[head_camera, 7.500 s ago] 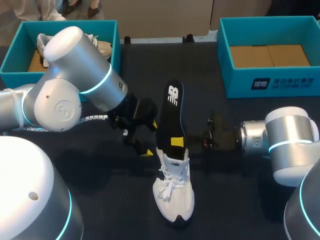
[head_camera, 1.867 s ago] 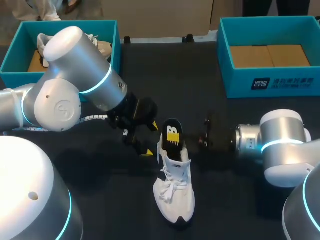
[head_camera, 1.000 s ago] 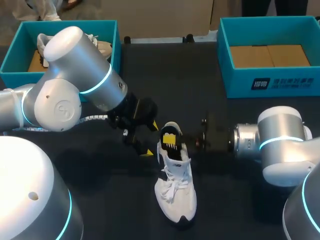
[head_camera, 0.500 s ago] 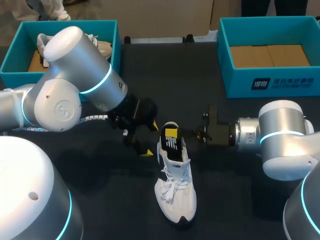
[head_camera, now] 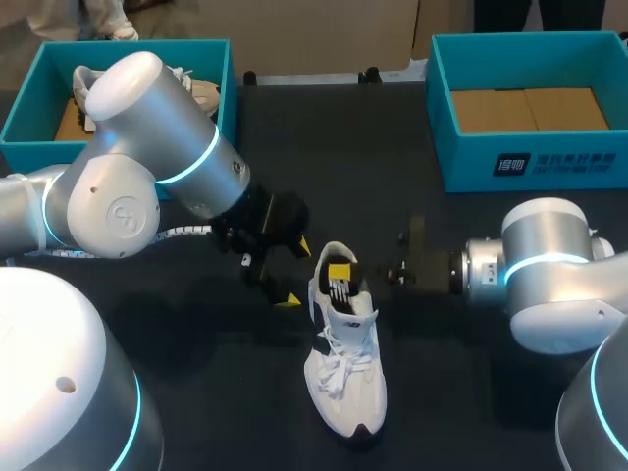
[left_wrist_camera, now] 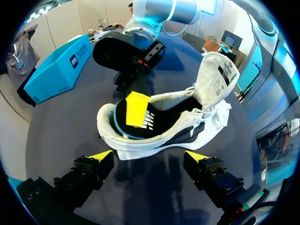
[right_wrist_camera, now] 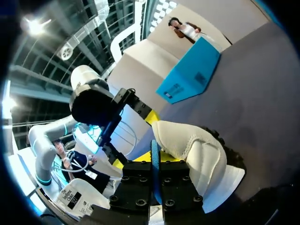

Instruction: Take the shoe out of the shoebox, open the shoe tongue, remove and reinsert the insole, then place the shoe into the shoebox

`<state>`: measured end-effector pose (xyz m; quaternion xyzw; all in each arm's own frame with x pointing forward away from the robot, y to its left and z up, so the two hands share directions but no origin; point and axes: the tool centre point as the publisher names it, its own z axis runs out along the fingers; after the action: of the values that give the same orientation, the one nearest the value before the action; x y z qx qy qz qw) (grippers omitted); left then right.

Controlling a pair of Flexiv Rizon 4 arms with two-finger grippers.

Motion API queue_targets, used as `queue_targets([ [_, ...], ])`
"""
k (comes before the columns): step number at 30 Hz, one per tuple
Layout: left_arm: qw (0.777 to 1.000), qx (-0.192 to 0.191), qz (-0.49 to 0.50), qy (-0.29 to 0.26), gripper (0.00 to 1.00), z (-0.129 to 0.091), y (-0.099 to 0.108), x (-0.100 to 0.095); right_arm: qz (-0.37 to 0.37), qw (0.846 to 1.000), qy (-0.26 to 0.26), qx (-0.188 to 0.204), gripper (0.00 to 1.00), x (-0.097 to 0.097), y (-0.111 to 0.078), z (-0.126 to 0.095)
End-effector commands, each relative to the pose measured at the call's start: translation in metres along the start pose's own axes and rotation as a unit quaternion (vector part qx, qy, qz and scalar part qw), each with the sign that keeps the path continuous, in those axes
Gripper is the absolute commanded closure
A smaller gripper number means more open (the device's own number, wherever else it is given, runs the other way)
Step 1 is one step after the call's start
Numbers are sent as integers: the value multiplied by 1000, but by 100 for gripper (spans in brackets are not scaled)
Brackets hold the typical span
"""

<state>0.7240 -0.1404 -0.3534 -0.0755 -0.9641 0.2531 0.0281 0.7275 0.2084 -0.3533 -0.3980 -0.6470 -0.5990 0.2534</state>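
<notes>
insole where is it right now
In the head view the insole sits mostly inside the white shoe at the middle of the table, its back end poking out, pinched by the right claw.

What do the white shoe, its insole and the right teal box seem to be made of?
Shoe: white fabric, likely mesh, matt; the tongue folds softly. Insole: probably foam, thin blue edge under a black top. Box: likely cardboard, teal walls, bare brown floor.
</notes>
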Motion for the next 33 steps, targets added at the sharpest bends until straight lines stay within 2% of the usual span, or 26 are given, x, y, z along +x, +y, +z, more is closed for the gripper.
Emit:
queue_targets([
  [1, 1000, 0, 0, 0, 0, 1, 0, 0, 2, 1000, -16, -3, 100, 5, -15, 1],
  [4, 1000, 0, 0, 0, 0, 1, 0, 0, -11, 1000, -15, -9, 100, 12, -14, 1],
  [5, 1000, 0, 0, 0, 0, 1, 0, 0, -18, 1000, -14, -11, 85, 14, -12, 1],
  [6, 1000, 0, 0, 0, 0, 1, 0, 0, -22, 1000, -14, -12, 81, 16, -10, 1],
  [7, 1000, 0, 0, 0, 0, 1, 0, 0, -31, 999, -14, -13, 64, 19, -6, 2],
  [9, 1000, 0, 0, 0, 0, 1, 0, 0, -43, 999, -13, -12, 55, 23, -1, 2],
  [19, 1000, 0, 0, 0, 0, 1, 0, 0, -85, 996, -14, -8, 51, 31, 24, 1],
  [26, 1000, 0, 0, 0, 0, 1, 0, 0, -98, 995, -12, -2, 52, 35, 31, -3],
  [33, 998, 7, 36, 50, 0, -33, 2, -3, -96, 995, -17, 16, 54, 37, 33, -13],
])
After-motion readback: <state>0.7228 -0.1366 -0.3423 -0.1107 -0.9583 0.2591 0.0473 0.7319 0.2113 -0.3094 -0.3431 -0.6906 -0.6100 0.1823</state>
